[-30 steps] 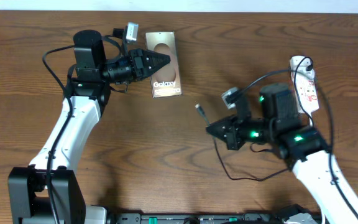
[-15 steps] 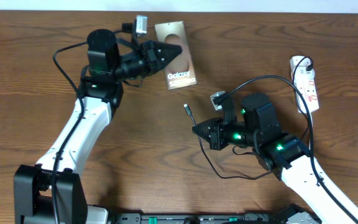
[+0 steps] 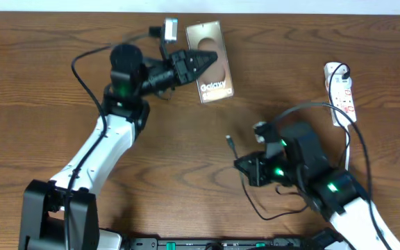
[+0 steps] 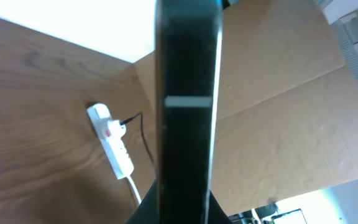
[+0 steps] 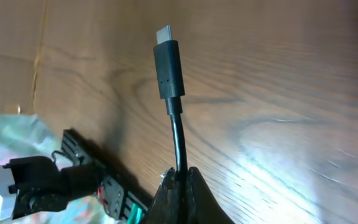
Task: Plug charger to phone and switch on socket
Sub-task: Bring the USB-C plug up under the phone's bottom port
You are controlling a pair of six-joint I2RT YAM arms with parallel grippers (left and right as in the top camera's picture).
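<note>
The left gripper [image 3: 207,60] was closed on the phone [image 3: 217,83], at 12 o'clock of the tabletop [image 3: 33,83]. The right gripper [image 3: 245,167], fully closed, pinched the charger [image 3: 230,142] cable; the socket [image 3: 342,94] lay at 3 o'clock.

The table [image 3: 186,139] is brown wood with a clear grain, smooth, and it takes a soft sheen where light strikes it. The phone [image 3: 217,82] has a glossy bronze face that looks metallic, with white printed lettering. Its edge is dark and shiny. Right of the phone, the power strip [image 3: 342,94] is smooth white plastic. Below the phone, the charger cable [image 5: 178,140] is matt black and looks rubbery. Its plug [image 5: 168,65] is matt black plastic tipped with pale bare metal. Behind the phone stands matt brown cardboard [image 4: 278,81]. The arm shell [image 3: 96,149] left of the phone is glossy white plastic.
</note>
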